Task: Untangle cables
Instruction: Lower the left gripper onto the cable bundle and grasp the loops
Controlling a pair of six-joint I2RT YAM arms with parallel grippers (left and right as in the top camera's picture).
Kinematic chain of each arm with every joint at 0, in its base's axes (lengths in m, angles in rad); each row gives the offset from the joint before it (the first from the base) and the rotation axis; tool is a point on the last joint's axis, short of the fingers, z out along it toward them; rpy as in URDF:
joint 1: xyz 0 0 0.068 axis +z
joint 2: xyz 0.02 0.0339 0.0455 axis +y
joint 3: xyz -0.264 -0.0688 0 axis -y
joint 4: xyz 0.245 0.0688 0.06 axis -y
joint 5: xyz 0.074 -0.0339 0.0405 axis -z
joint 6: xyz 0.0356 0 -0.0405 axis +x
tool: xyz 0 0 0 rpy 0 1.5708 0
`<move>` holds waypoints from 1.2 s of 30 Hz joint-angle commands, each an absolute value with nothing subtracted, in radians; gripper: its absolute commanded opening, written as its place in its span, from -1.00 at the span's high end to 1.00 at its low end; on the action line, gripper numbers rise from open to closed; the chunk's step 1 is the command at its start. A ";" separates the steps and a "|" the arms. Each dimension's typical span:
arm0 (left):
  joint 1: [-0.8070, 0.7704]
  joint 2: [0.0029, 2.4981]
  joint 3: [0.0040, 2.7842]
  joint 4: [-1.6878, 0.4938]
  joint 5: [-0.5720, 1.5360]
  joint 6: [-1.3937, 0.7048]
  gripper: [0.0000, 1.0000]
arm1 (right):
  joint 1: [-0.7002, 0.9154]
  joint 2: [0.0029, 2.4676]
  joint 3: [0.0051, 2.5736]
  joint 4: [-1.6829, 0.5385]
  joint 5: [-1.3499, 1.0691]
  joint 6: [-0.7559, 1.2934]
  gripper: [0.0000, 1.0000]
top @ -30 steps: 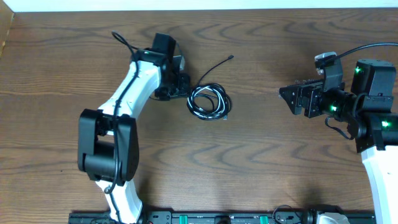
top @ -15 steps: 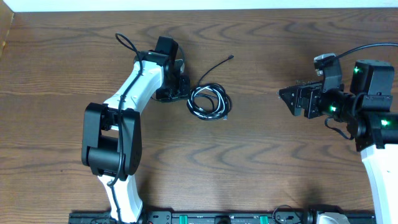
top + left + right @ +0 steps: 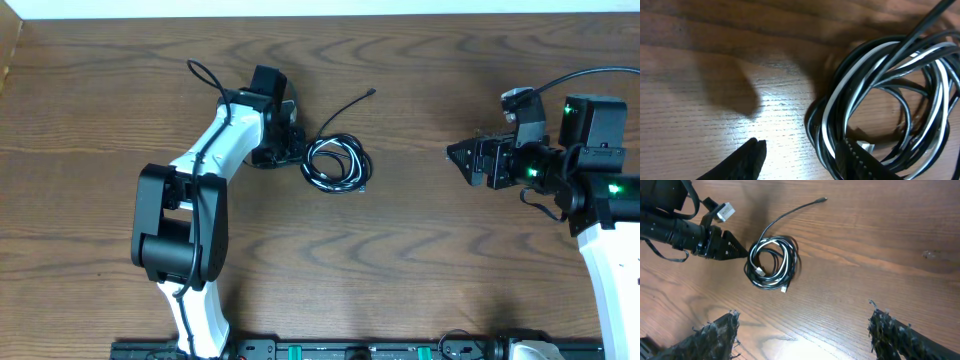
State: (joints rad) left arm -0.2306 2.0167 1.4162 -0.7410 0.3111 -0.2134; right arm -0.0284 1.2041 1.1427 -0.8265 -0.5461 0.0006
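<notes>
Overhead, the cables (image 3: pixel 335 165) lay as one coiled bundle on the wooden table (image 3: pixel 420 280), close to the centre of the picture. One black loose end (image 3: pixel 350 104) trailed from the coil toward the far right. The left gripper (image 3: pixel 297 147) sat just left of the coil, its tip at the coil's left edge. The right gripper (image 3: pixel 458 158) hung well apart on the right side, pointing left toward the bundle.

Left wrist view: black and white strands filled the right half of the picture, looped over one another. One dark finger (image 3: pixel 742 160) stood left of the coil, clear of the strands. The other, ridged finger (image 3: pixel 857 157) lay over the coil's near-left part. The two were spread apart, straddling strands without clamping them. A small silver plug (image 3: pixel 867 146) showed inside the loop.

Right wrist view: both fingers (image 3: pixel 715 332) of the right gripper stood wide apart, released, with only bare wood between them. The coil lay far off to the left, with the left gripper's tip touching or nearly touching its left side.
</notes>
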 commanded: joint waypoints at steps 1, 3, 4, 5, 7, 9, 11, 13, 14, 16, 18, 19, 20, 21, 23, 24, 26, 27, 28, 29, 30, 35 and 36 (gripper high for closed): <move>-0.228 2.026 1.408 -0.735 0.301 -0.223 -0.01 | -0.025 1.207 1.161 -0.828 -0.548 0.014 -0.65; -0.228 2.026 1.408 -0.732 0.301 -0.223 0.00 | -0.025 1.207 1.161 -0.829 -0.548 0.014 -0.65; -0.228 2.026 1.408 -0.731 0.301 -0.223 -0.01 | -0.025 1.208 1.161 -0.829 -0.548 0.014 -0.65; -0.229 2.026 1.408 -0.730 0.301 -0.223 0.00 | -0.025 1.208 1.161 -0.829 -0.548 0.014 -0.65; -0.230 2.026 1.408 -0.727 0.301 -0.223 0.00 | -0.025 1.209 1.161 -0.829 -0.547 0.014 -0.65; -0.233 2.027 1.408 -0.723 0.301 -0.223 -0.01 | -0.025 1.210 1.161 -0.830 -0.544 0.014 -0.65; -0.237 2.028 1.408 -0.721 0.301 -0.223 0.00 | -0.025 1.210 1.161 -0.831 -0.543 0.014 -0.65; -0.242 2.032 1.408 -0.719 0.301 -0.223 0.00 | -0.025 1.210 1.161 -0.831 -0.541 0.014 -0.66; -0.245 2.034 1.408 -0.717 0.301 -0.223 0.00 | -0.025 1.210 1.161 -0.831 -0.541 0.014 -0.66; -0.252 2.041 1.408 -0.715 0.301 -0.223 0.00 | -0.025 1.210 1.161 -0.831 -0.541 0.014 -0.66; -0.261 2.050 1.408 -0.708 0.301 -0.223 0.01 | -0.025 1.210 1.161 -0.831 -0.541 0.014 -0.66; -0.266 2.056 1.408 -0.703 0.301 -0.223 0.01 | -0.025 1.210 1.161 -0.831 -0.541 0.014 -0.66; -0.269 2.061 1.408 -0.698 0.301 -0.223 0.01 | -0.025 1.210 1.161 -0.831 -0.541 0.014 -0.66; -0.273 2.067 1.408 -0.692 0.301 -0.223 0.01 | -0.025 1.210 1.161 -0.831 -0.541 0.014 -0.66; -0.276 2.081 1.408 -0.681 0.301 -0.223 0.01 | -0.025 1.210 1.161 -0.831 -0.541 0.014 -0.66; -0.276 2.086 1.408 -0.678 0.301 -0.224 0.03 | -0.025 1.210 1.161 -0.831 -0.541 0.014 -0.67; -0.276 2.091 1.408 -0.678 0.301 -0.231 0.10 | -0.025 1.210 1.161 -0.831 -0.541 0.014 -0.67; -0.275 2.091 1.408 -0.678 0.301 -0.231 0.11 | -0.025 1.210 1.161 -0.831 -0.541 0.014 -0.67; -0.275 2.091 1.408 -0.678 0.301 -0.231 0.16 | -0.025 1.210 1.161 -0.831 -0.541 0.014 -0.67; -0.275 2.091 1.408 -0.678 0.301 -0.231 0.20 | -0.025 1.210 1.161 -0.831 -0.541 0.014 -0.67; -0.276 2.091 1.408 -0.678 0.301 -0.231 0.25 | -0.025 1.210 1.161 -0.831 -0.541 0.014 -0.67; -0.276 2.091 1.408 -0.676 0.301 -0.231 0.30 | -0.025 1.210 1.161 -0.831 -0.541 0.014 -0.68; -0.276 2.092 1.408 -0.675 0.300 -0.231 0.29 | -0.025 1.210 1.161 -0.831 -0.541 0.014 -0.68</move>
State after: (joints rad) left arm -0.2760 2.0613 1.4132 -0.6754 0.3202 -0.2295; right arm -0.0284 1.2041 1.1431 -0.8276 -0.5423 0.0006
